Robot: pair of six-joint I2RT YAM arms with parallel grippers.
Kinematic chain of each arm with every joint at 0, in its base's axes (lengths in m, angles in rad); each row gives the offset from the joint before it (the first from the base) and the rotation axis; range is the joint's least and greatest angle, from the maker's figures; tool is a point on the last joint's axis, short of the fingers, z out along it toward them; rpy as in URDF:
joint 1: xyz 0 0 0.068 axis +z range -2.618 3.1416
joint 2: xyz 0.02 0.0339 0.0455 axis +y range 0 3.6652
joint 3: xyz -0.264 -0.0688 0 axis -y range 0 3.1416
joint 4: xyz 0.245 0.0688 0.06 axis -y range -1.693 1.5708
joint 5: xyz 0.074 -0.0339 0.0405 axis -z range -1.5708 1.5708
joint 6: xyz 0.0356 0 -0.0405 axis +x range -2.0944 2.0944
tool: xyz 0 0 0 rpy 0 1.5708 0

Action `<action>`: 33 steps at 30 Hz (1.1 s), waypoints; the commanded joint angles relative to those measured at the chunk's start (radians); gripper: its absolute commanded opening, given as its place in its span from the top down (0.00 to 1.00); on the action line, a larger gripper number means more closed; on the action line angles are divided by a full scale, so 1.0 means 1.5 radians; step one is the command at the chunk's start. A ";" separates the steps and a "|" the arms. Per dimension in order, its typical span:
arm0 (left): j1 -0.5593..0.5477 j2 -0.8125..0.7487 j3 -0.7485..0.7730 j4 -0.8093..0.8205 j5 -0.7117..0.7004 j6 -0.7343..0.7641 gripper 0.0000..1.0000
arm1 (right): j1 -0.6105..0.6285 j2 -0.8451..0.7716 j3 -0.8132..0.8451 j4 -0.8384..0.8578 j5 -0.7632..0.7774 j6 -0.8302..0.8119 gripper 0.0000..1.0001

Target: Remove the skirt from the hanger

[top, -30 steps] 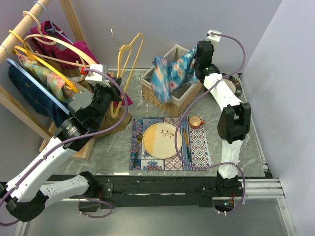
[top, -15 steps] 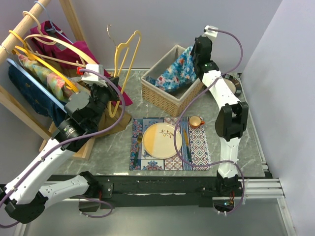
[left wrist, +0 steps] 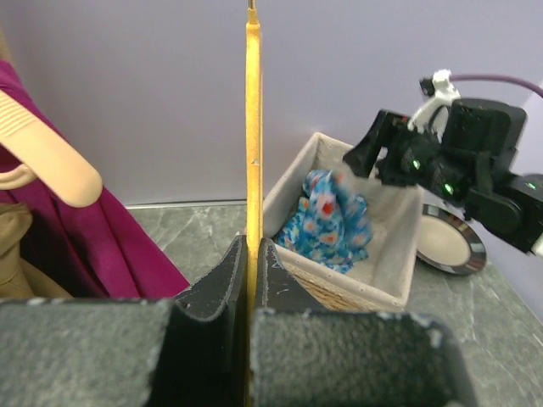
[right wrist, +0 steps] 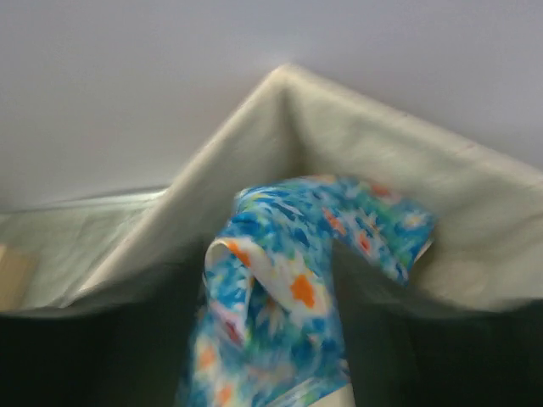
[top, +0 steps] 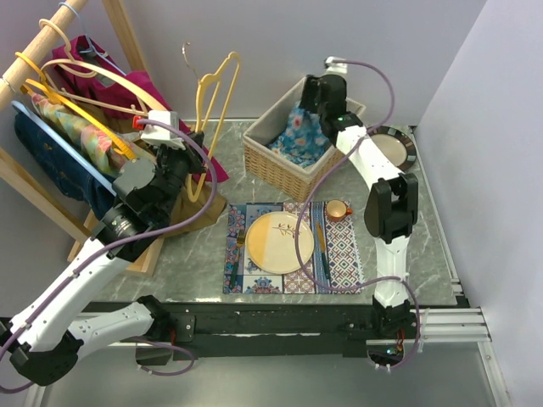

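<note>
Top external: skirt point(top: 299, 137) now lower inside basket point(top: 270, 161)

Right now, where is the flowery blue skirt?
In the top view, the skirt lies inside the basket at the back of the table, right of centre, just below the right gripper.

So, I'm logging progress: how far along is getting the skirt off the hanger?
Done: the skirt is off the hanger and lies in the basket. In hand: the left end effector grips the bare hanger; the right end effector hangs over the basket, grip unclear. Left: pulling the right arm away, perhaps setting the hanger down.
</note>
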State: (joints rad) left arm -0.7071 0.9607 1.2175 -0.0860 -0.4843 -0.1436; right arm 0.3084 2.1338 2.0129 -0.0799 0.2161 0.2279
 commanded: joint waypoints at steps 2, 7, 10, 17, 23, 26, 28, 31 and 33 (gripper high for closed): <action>0.004 0.033 0.060 0.027 -0.094 -0.007 0.99 | 0.014 -0.148 -0.041 -0.056 -0.055 0.059 0.05; 0.006 0.116 0.161 0.023 -0.242 0.022 0.99 | 0.018 -0.289 -0.186 -0.039 -0.122 0.126 0.00; 0.014 0.158 0.209 0.030 -0.322 0.031 0.99 | 0.039 -0.409 -0.360 0.051 -0.172 0.158 0.00; 0.055 0.279 0.308 0.041 -0.429 0.073 0.99 | 0.087 -0.574 -0.526 0.104 -0.154 0.157 0.00; 0.110 0.354 0.392 0.044 -0.452 0.087 0.99 | 0.099 -0.628 -0.564 0.095 -0.147 0.146 0.00; 0.139 0.392 0.436 0.000 -0.423 0.061 0.99 | 0.106 -0.639 -0.574 0.086 -0.162 0.163 0.00; 0.156 0.417 0.476 -0.031 -0.399 0.051 0.99 | 0.114 -0.645 -0.581 0.086 -0.169 0.167 0.00; 0.174 0.467 0.530 -0.040 -0.399 0.071 0.99 | 0.133 -0.651 -0.583 0.083 -0.165 0.161 0.00; 0.187 0.501 0.568 -0.050 -0.405 0.076 0.99 | 0.143 -0.656 -0.582 0.078 -0.165 0.162 0.00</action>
State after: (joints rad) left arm -0.4572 1.6539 1.9522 -0.1413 -1.1038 -0.0452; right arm 0.4900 1.1915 1.1423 0.0235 -0.0208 0.4637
